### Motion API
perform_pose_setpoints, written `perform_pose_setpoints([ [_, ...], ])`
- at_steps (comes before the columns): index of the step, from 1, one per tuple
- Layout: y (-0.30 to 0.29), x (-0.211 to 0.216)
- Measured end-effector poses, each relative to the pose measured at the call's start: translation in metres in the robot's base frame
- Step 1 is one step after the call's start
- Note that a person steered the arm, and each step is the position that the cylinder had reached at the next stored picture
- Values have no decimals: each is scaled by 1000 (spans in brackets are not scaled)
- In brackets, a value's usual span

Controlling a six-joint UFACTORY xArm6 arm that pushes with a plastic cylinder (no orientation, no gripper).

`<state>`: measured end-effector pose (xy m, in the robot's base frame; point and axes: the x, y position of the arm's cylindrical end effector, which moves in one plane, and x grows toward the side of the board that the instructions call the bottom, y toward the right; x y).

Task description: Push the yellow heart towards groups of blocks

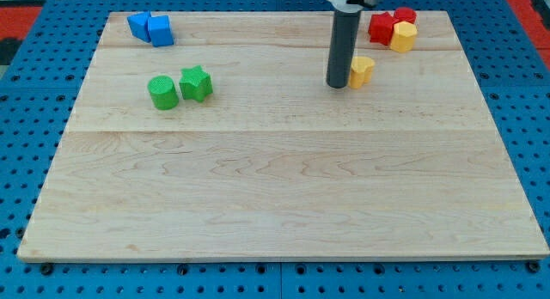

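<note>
The yellow heart [363,70] lies on the wooden board [284,187] in the upper right part. My tip [338,83] stands just to the heart's left, touching or nearly touching it. Above and to the right of the heart is a group: two red blocks [382,27] [405,16] and a yellow hexagon-like block [402,37], packed together near the board's top edge.
Two blue blocks [137,24] [160,30] sit together at the top left. A green cylinder [162,92] and a green star [196,82] sit side by side left of centre. Blue pegboard [26,118] surrounds the board.
</note>
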<state>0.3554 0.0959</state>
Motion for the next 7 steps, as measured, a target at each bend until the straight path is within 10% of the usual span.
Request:
perform_pose_setpoints([
  [7, 76, -42],
])
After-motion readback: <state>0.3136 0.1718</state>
